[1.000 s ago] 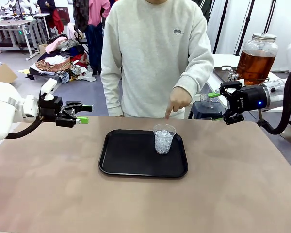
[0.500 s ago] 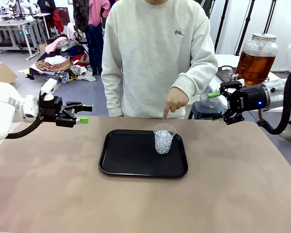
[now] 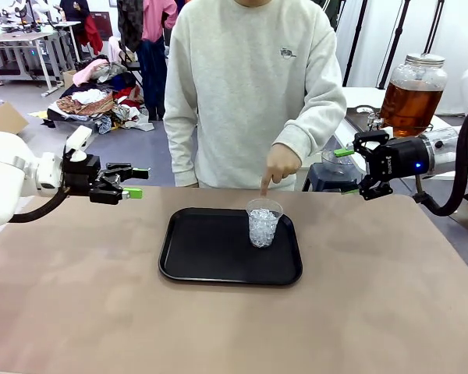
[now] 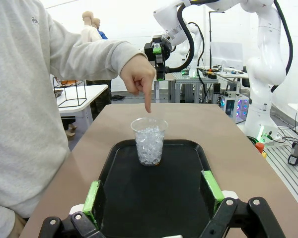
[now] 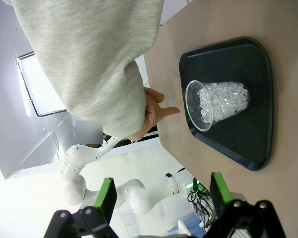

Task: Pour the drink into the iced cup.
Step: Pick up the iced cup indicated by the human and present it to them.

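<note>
Left hand [image 3: 136, 182]: fingers apart, holding and touching nothing, held level above the left side of the table [image 3: 78, 296] and pointing inward. Right hand [image 3: 347, 171]: likewise apart and empty, level at the far right corner, pointing inward. The drink [image 3: 409, 109] sits in a lidded glass jar [image 3: 425, 59] behind the right hand, beyond the table's far edge. The iced cup [image 3: 264, 224] stands upright on the black tray [image 3: 195, 249]. The person's hand [image 3: 281, 164] points one finger down at it, just above the rim. The sweatshirt emblem [image 3: 287, 51] is too small to read.

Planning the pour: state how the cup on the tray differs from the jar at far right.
The cup is small, open-topped, full of ice; the jar is far bigger, lidded, holding amber liquid. The cup stands on the black tray; the jar beyond the table. Both are clear, upright.
</note>
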`<state>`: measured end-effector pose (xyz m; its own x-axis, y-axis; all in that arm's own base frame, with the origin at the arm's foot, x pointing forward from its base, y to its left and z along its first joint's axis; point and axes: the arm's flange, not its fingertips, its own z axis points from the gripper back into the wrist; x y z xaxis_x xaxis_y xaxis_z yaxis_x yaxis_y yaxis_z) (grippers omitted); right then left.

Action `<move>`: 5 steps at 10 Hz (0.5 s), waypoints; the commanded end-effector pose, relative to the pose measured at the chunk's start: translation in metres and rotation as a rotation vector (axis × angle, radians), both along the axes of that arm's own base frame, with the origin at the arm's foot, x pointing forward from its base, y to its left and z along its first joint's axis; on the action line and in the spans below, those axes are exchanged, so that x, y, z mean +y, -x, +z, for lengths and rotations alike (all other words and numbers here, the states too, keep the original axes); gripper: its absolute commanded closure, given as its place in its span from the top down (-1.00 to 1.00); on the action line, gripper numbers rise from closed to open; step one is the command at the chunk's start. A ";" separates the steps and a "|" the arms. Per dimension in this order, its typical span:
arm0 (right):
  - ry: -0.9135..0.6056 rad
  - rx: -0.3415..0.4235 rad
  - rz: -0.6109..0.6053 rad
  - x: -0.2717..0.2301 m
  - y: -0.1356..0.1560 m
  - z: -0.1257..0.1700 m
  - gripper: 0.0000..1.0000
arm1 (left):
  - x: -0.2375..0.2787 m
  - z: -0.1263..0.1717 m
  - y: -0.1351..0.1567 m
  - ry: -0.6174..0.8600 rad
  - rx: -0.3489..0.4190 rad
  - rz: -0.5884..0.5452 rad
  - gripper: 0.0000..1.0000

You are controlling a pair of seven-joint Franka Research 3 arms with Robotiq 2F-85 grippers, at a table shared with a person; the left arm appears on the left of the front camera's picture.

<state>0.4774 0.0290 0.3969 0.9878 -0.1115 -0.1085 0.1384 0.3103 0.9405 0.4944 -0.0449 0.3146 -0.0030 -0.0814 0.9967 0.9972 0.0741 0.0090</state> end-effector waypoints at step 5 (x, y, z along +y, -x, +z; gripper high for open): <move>-0.034 -0.224 0.069 -0.003 0.005 -0.005 1.00 | -0.001 0.001 0.000 0.001 -0.002 -0.001 1.00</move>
